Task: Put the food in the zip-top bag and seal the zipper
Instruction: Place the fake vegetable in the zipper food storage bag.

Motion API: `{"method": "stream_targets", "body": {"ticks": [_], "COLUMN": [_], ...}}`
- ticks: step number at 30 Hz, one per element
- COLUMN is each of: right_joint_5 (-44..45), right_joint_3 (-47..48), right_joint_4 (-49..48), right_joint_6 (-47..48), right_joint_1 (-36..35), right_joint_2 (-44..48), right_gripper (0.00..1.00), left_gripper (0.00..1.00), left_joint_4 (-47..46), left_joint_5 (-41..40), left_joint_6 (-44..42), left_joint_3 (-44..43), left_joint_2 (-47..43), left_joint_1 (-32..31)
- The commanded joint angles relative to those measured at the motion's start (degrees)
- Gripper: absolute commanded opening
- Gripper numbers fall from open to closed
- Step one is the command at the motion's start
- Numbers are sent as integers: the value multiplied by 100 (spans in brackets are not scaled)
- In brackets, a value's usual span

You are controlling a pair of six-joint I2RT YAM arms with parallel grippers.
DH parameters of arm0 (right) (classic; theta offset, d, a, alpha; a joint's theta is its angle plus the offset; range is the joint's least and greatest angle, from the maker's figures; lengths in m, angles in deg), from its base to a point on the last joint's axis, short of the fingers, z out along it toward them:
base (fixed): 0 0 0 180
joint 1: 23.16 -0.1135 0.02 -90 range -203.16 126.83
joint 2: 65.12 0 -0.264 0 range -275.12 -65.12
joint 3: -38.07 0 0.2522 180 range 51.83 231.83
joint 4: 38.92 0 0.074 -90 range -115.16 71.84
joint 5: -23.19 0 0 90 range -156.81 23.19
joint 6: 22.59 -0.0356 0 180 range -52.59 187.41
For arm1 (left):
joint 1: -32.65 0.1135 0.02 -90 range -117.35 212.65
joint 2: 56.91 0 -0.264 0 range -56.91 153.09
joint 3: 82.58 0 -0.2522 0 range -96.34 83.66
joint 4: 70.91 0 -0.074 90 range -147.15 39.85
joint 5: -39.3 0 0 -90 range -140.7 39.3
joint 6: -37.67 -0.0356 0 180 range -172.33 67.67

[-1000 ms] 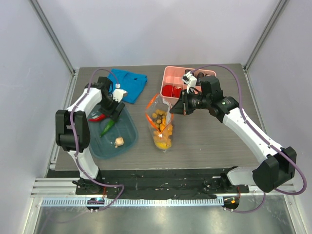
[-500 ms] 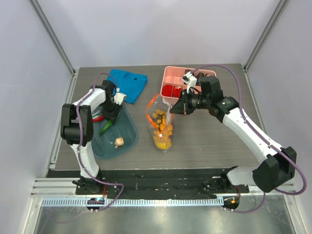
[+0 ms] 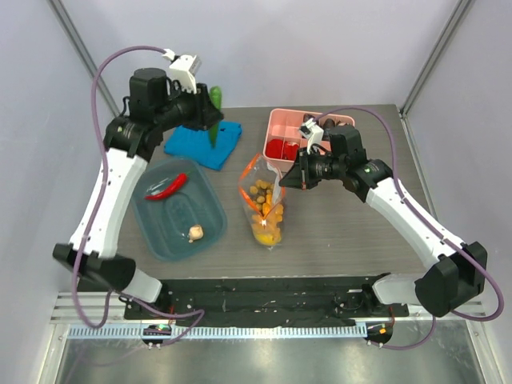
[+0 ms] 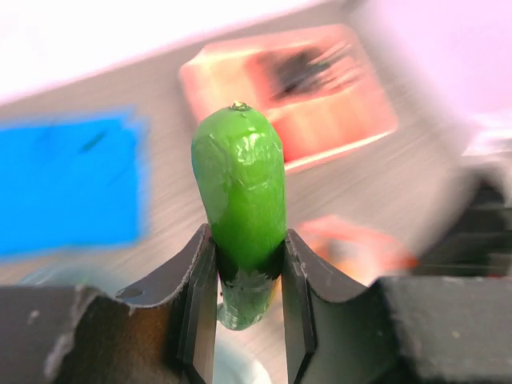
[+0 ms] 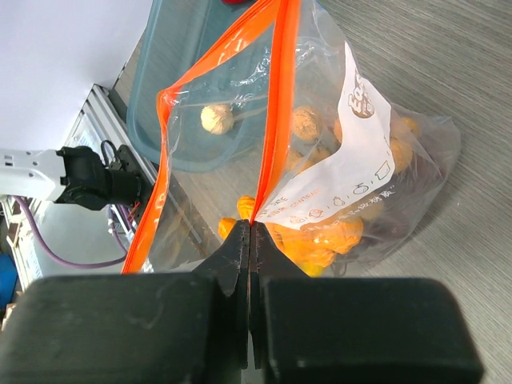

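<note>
Two tools busy, left tool (image 4: 246,244) clamping green vegetable (image 4: 238,180), right tool (image 5: 249,234) pinching zipper (image 5: 270,136)

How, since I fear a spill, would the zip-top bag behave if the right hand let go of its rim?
Probably floppy: the zip-top bag is thin, creased film, and its mouth is held up where the right hand pinches the zipper, so it would likely sag. Probably stable below: the orange pieces piled at the bottom should weigh it down.
</note>
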Motion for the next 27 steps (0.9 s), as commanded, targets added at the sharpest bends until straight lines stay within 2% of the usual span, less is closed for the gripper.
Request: {"method": "stream_targets", "body": {"ticks": [1,2,4,7,12,16,23,24,27], "right_joint_5": [32,41,76,103,94,68,41,50,50], "right_joint_3": [-18,-9,0,26,52,26,-53,-44,-62], "right_joint_4": [-100,-82,-64,-73,-100,-91,-100,-108,-100], "right_joint_6": [37,46,46,20,-51,-121,-130,-121,-86], "right_joint_1": [18,10,18,18,18,54,62,71,80], "right_joint_2": [240,275,319,346,346,425,452,460,478], "right_gripper": [1,1,1,1,1,1,1,1,1], "left_gripper": [5,6,6,3,1,1,1,3,35], "left_joint_4": [-1633,-2010,-2163,-2225,-2392,-2453,-2111,-2058,-1839], "left_joint_5": [225,111,-136,-416,-900,-1172,-1147,-1095,-901], "left_joint_6": [1799,1948,2037,2195,2372,2529,2793,2837,2794], "left_joint_3": [602,820,937,1068,1832,2692,3485,3538,3565], "left_joint_2": [-485,-521,-521,-434,-477,-696,-1101,-1127,-1215], "left_joint_1": [-801,-968,-1443,-1962,-2612,-2771,-2921,-2921,-2921]}}
